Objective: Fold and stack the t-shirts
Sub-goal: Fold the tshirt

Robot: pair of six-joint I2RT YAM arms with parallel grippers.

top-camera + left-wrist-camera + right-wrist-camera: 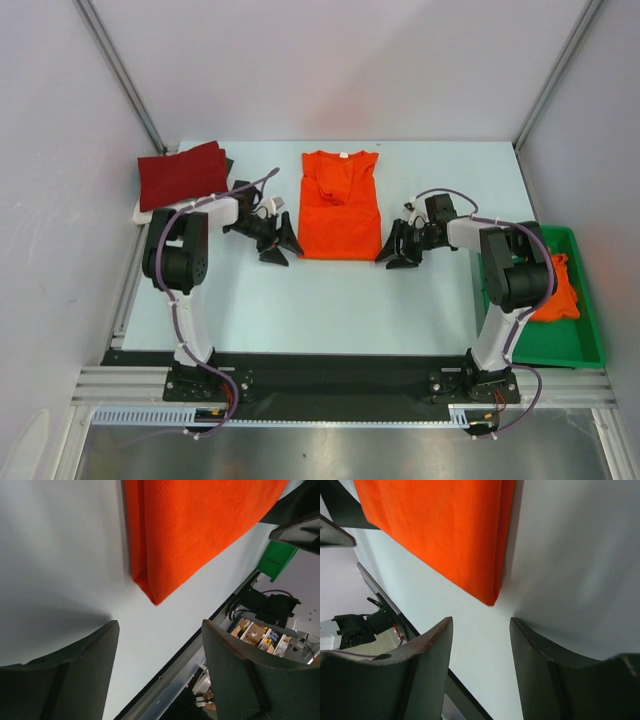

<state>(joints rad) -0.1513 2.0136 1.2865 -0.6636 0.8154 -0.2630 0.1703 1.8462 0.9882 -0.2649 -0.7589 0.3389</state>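
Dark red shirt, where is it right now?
In the top view, the dark red shirt lies folded at the far left corner of the table, left of the spread-out orange shirt.

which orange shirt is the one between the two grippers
The orange t-shirt lying flat mid-table, sides folded in. The other orange t-shirt sits crumpled in the green bin at the right edge.
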